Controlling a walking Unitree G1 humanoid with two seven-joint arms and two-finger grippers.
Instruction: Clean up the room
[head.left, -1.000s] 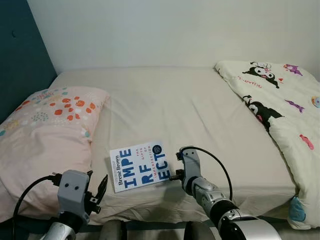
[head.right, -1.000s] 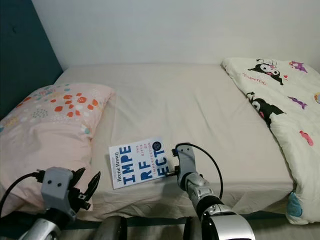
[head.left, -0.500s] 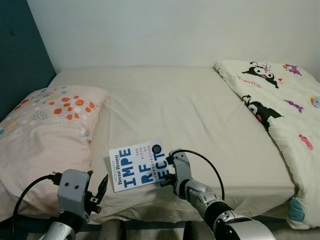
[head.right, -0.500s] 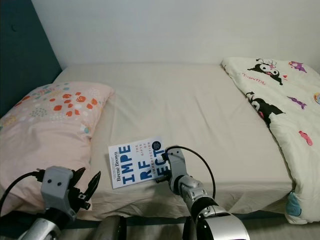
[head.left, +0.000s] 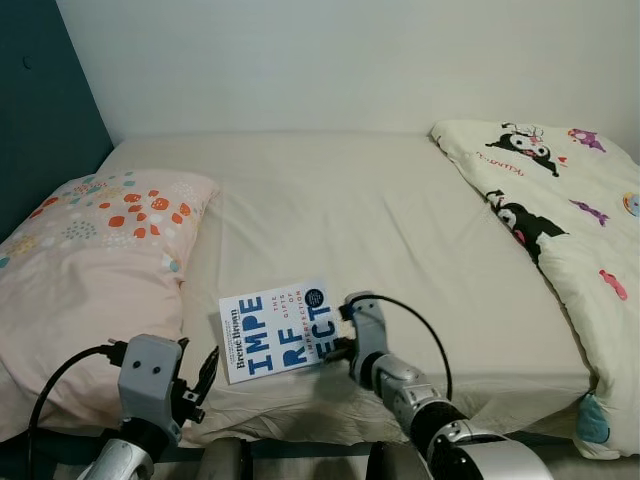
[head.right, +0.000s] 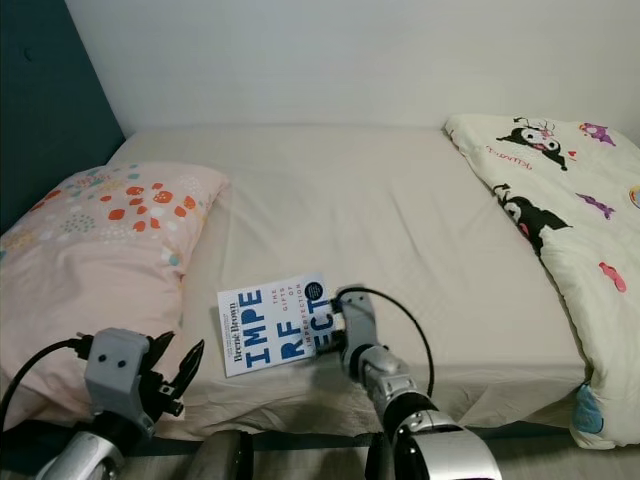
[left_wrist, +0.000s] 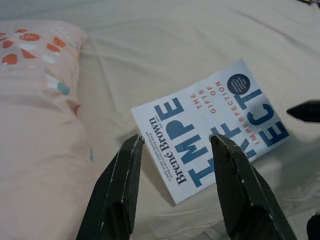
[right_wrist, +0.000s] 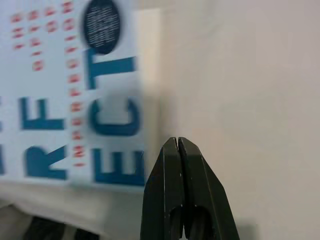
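Note:
A white paperback with big blue letters (head.left: 279, 331) lies flat on the beige bed sheet (head.left: 350, 200), near the bed's front edge. My right gripper (right_wrist: 176, 143) is shut with nothing between its fingers. Its tips rest on the sheet right at the book's right edge (head.left: 334, 346). Low at the front left, my left gripper (left_wrist: 175, 145) is open, short of the book, with the book's spine end (left_wrist: 165, 150) seen between its fingers (left_wrist: 125, 170). From the head it hangs above the sheet beside the pillow.
A pink pillow with orange and teal dots (head.left: 90, 260) lies left of the book. A cream quilt with cartoon prints (head.left: 560, 220) covers the bed's right side. A teal headboard (head.left: 40, 100) stands at the left and a white wall behind.
My right gripper has slid left across the sheet, from a little right of the book up to its right edge. The left gripper and the book have barely moved.

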